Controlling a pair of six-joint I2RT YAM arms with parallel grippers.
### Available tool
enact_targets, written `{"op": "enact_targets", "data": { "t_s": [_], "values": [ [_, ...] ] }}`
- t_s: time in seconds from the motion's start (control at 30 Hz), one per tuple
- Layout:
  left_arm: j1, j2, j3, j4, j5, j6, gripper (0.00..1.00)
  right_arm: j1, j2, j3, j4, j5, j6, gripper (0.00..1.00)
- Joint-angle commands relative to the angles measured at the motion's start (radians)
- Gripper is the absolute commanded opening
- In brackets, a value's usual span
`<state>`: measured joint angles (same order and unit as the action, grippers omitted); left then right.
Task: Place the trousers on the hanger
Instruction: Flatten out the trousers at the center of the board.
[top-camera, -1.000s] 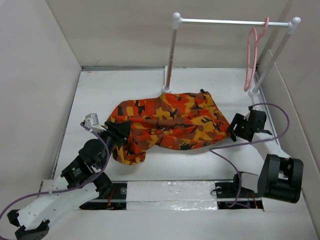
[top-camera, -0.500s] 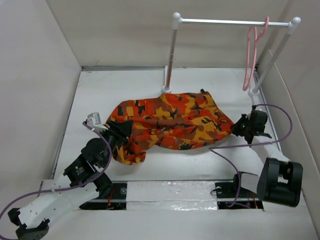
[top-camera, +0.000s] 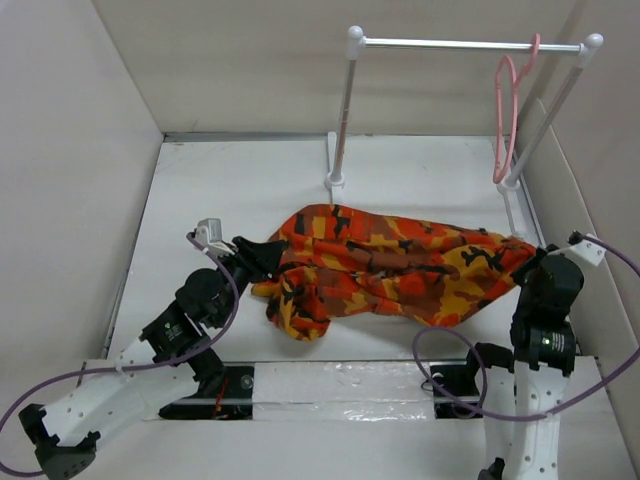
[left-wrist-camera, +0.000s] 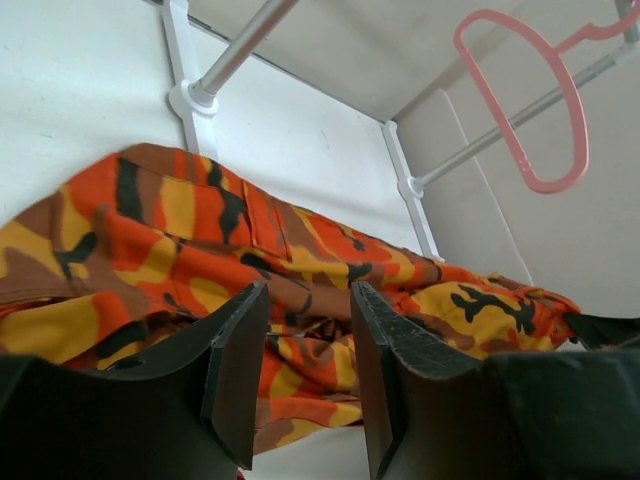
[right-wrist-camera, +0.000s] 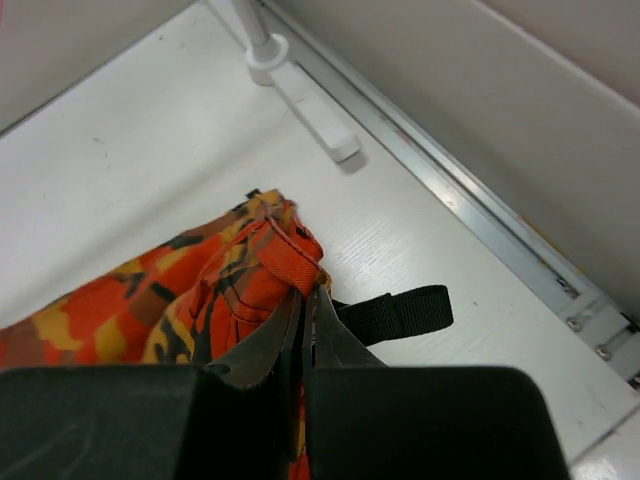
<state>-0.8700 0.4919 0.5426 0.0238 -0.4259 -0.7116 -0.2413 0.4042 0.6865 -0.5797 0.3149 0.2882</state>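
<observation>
While my right gripper (top-camera: 525, 258) pinches the orange camouflage fabric trousers (top-camera: 400, 275) at their 3 o'clock end, left gripper (top-camera: 262, 258) half-open at 9, thin pink hanger (top-camera: 506, 120) hangs 12 o'clock of right.

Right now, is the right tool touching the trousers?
Touching. The right wrist view shows the right tool pinched shut on an orange edge of the trousers.

your left wrist view cuts off the hanger (left-wrist-camera: 552, 187) hook; the trousers (right-wrist-camera: 150, 300) bury the tips of the right gripper (right-wrist-camera: 305, 298).
</observation>
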Motion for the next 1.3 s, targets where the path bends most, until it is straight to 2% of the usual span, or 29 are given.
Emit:
{"op": "enact_targets", "data": {
  "t_s": [0.0, 0.07, 0.13, 0.17, 0.2, 0.23, 0.27, 0.33, 0.37, 0.4, 0.43, 0.47, 0.5, 0.53, 0.57, 0.6, 0.63, 0.67, 0.73, 0.77, 0.8, 0.87, 0.9, 1.0, 1.07, 1.13, 1.23, 1.27],
  "values": [
    [-0.006, 0.005, -0.007, 0.068, 0.019, 0.027, 0.36, -0.007, -0.045, 0.068, -0.132, 0.056, -0.009, 0.0],
    [-0.006, 0.02, -0.009, 0.061, -0.004, 0.026, 0.4, -0.007, -0.05, 0.094, -0.144, 0.05, -0.02, 0.03],
    [-0.006, 0.048, -0.01, 0.048, -0.057, 0.027, 0.45, -0.007, -0.033, 0.125, -0.129, 0.073, -0.056, 0.14],
    [-0.006, 0.059, -0.009, 0.041, -0.08, 0.029, 0.47, -0.007, -0.007, 0.134, -0.126, 0.085, -0.067, 0.48],
    [-0.006, 0.071, -0.007, 0.028, -0.103, 0.024, 0.51, -0.007, 0.01, 0.14, -0.08, 0.057, -0.096, 0.7],
    [-0.006, 0.095, -0.006, 0.009, -0.143, 0.021, 0.53, -0.007, 0.031, 0.159, -0.075, 0.023, -0.168, 0.91],
    [-0.006, 0.106, -0.006, -0.004, -0.163, 0.017, 0.54, -0.007, 0.082, 0.18, -0.08, -0.069, -0.202, 0.99],
    [-0.006, 0.135, -0.006, -0.021, -0.198, -0.005, 0.56, 0.002, 0.126, 0.194, -0.023, -0.24, -0.32, 0.97],
    [-0.006, 0.145, -0.012, -0.024, -0.201, -0.009, 0.57, 0.002, 0.149, 0.196, -0.014, -0.411, -0.34, 0.77],
    [0.014, 0.155, -0.019, -0.047, -0.198, -0.017, 0.57, 0.013, 0.188, 0.189, 0.022, -0.5, -0.362, 0.61],
    [0.031, 0.18, -0.035, -0.067, -0.179, -0.046, 0.57, 0.051, 0.202, 0.174, 0.053, -0.587, -0.386, 0.38],
    [0.055, 0.189, -0.047, -0.071, -0.16, -0.058, 0.57, 0.08, 0.214, 0.138, 0.069, -0.665, -0.376, 0.0],
    [0.121, 0.201, -0.059, -0.068, -0.131, -0.069, 0.56, 0.118, 0.249, 0.124, 0.101, -0.683, -0.373, 0.0],
    [0.165, 0.221, -0.088, -0.052, -0.044, -0.077, 0.56, 0.161, 0.268, 0.114, 0.119, -0.694, -0.376, 0.0],
    [0.26, 0.241, -0.12, -0.015, 0.005, -0.078, 0.54, 0.256, 0.3, 0.099, 0.159, -0.679, -0.363, 0.0],
    [0.261, 0.241, -0.121, -0.015, 0.063, -0.078, 0.53, 0.305, 0.3, 0.09, 0.185, -0.666, -0.363, 0.0],
    [0.367, 0.266, -0.154, 0.054, 0.191, -0.075, 0.52, 0.356, 0.323, 0.079, 0.22, -0.653, -0.344, 0.0],
    [0.414, 0.281, -0.168, 0.088, 0.25, -0.066, 0.51, 0.46, 0.337, 0.071, 0.25, -0.614, -0.336, 0.0],
    [0.475, 0.341, -0.181, 0.149, 0.324, -0.06, 0.48, 0.566, 0.402, 0.068, 0.317, -0.555, -0.334, 0.01],
    [0.488, 0.364, -0.173, 0.154, 0.319, -0.054, 0.47, 0.618, 0.429, 0.074, 0.328, -0.483, -0.339, 0.18],
    [0.488, 0.39, -0.161, 0.153, 0.302, -0.04, 0.47, 0.717, 0.459, 0.093, 0.345, -0.453, -0.346, 0.3],
    [0.488, 0.464, -0.124, 0.153, 0.328, -0.032, 0.47, 0.808, 0.548, 0.114, 0.357, -0.374, -0.366, 0.56],
    [0.488, 0.488, -0.116, 0.157, 0.349, -0.029, 0.46, 0.879, 0.574, 0.122, 0.368, -0.35, -0.369, 0.6],
    [0.461, 0.554, -0.115, 0.188, 0.378, -0.049, 0.41, 0.945, 0.637, 0.13, 0.42, -0.283, -0.365, 0.61],
    [0.45, 0.583, -0.121, 0.208, 0.355, -0.061, 0.4, 0.967, 0.653, 0.099, 0.466, -0.284, -0.348, 0.61],
    [0.439, 0.612, -0.115, 0.206, 0.32, -0.066, 0.34, 0.976, 0.676, 0.078, 0.523, -0.293, -0.343, 0.6],
    [0.439, 0.631, -0.09, 0.2, 0.251, -0.058, 0.1, 0.976, 0.703, 0.048, 0.541, -0.304, -0.328, 0.57],
    [0.439, 0.634, -0.075, 0.191, 0.231, -0.054, 0.02, 0.976, 0.708, 0.021, 0.553, -0.307, -0.324, 0.51]
  ]
}}
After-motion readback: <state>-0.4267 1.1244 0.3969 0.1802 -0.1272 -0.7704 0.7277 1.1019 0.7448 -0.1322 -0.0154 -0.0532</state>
